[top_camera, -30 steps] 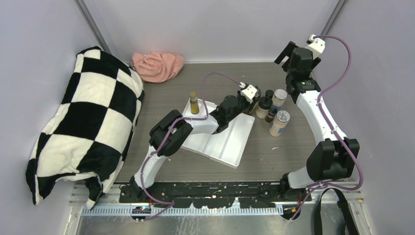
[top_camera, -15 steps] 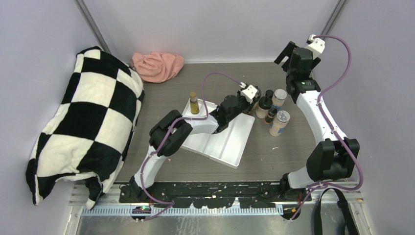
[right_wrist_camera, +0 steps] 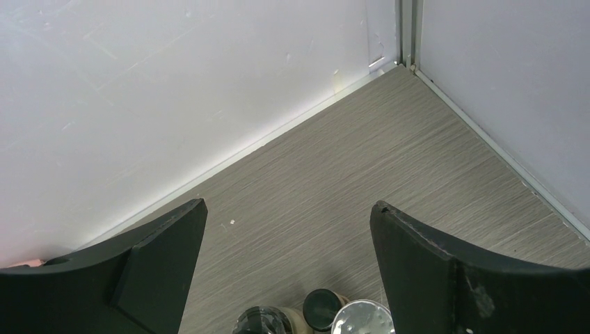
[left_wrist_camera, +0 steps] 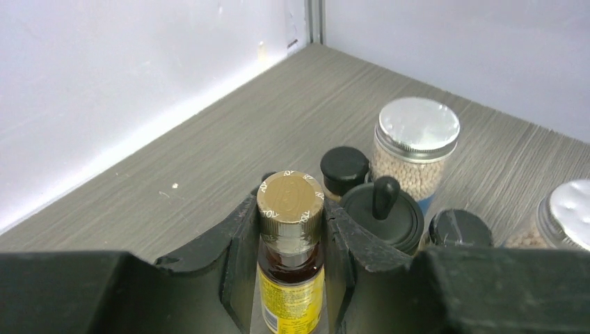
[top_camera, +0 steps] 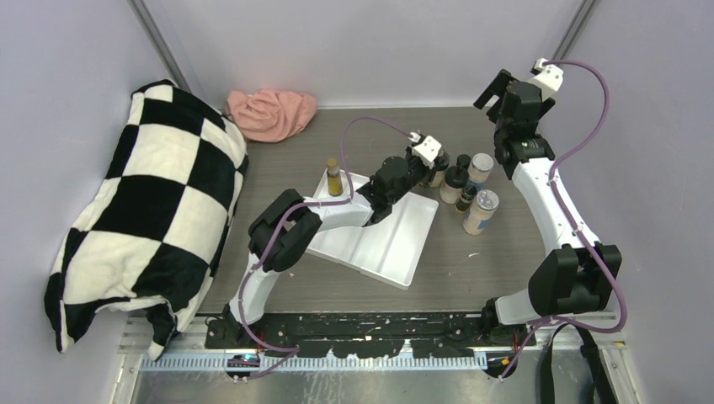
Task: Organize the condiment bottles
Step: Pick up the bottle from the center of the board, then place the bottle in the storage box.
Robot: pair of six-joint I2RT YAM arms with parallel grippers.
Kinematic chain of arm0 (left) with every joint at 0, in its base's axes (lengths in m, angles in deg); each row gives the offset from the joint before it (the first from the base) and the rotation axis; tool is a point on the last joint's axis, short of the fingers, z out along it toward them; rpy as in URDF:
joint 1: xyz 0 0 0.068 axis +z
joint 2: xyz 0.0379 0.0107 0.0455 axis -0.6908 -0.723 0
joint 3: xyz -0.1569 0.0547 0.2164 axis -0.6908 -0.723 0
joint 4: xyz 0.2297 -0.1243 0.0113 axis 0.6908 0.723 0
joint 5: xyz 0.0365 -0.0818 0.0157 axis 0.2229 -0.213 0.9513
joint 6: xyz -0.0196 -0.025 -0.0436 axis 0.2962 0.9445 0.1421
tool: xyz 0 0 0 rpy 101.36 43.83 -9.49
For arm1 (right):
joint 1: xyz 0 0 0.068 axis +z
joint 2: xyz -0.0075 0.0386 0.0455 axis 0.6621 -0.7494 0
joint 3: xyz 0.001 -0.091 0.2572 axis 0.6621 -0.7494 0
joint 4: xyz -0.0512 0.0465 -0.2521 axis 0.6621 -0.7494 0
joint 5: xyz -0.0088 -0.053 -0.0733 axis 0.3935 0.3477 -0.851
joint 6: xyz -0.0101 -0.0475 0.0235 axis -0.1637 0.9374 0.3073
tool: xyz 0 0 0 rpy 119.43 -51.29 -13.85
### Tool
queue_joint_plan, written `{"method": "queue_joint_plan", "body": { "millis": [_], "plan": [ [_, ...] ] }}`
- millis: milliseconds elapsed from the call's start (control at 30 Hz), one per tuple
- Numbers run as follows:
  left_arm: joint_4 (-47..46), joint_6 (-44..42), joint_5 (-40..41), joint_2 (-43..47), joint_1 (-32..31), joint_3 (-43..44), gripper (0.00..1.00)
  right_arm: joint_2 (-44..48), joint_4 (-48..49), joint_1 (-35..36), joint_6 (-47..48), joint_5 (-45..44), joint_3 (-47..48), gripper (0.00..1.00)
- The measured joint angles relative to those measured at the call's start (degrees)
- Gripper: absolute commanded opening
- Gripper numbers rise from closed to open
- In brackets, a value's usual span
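Observation:
My left gripper (top_camera: 434,171) (left_wrist_camera: 290,216) is shut on a slim yellow bottle with a brown cap (left_wrist_camera: 290,202), held upright at the left edge of the bottle cluster. Behind it stand a silver-lidded shaker (left_wrist_camera: 416,146) (top_camera: 482,167), a black-lidded beige jar (left_wrist_camera: 381,212) (top_camera: 455,183) and small dark bottles (left_wrist_camera: 344,169). A second shaker (top_camera: 482,210) stands nearer. A second yellow bottle (top_camera: 334,177) stands at the white tray's (top_camera: 383,244) far left corner. My right gripper (top_camera: 505,91) (right_wrist_camera: 289,229) is open and empty, high above the cluster.
A black-and-white checked pillow (top_camera: 143,210) fills the left side. A pink cloth (top_camera: 271,112) lies at the back. Walls close in behind and to the right. A tiny dark bottle (top_camera: 466,199) stands between the jars.
My left gripper has moved slightly toward the back, its arm rising and shifting a little to the left. The right wrist has shifted a touch to the right.

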Motion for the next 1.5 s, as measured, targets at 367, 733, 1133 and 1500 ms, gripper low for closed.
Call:
{"method": "queue_joint_plan", "body": {
  "millis": [367,733,1133,1500],
  "plan": [
    [-0.07,-0.04,1.64,5.49,0.15,-0.50,0.00,0.76,-0.20,0.00,-0.44,0.39,0.00,0.93],
    [-0.48,-0.26,4.94,15.93,0.15,-8.94,0.00,3.65,-0.50,0.00,-1.51,1.07,-1.07,0.93],
    [-0.85,-2.05,11.08,31.41,-0.07,-24.55,0.00,5.97,-1.44,0.00,-3.17,2.75,-2.60,0.93],
    [-1.03,-3.80,17.05,46.99,-0.57,-38.23,0.00,7.04,-1.73,0.00,-4.74,3.96,-4.31,0.92]
  ]
}}
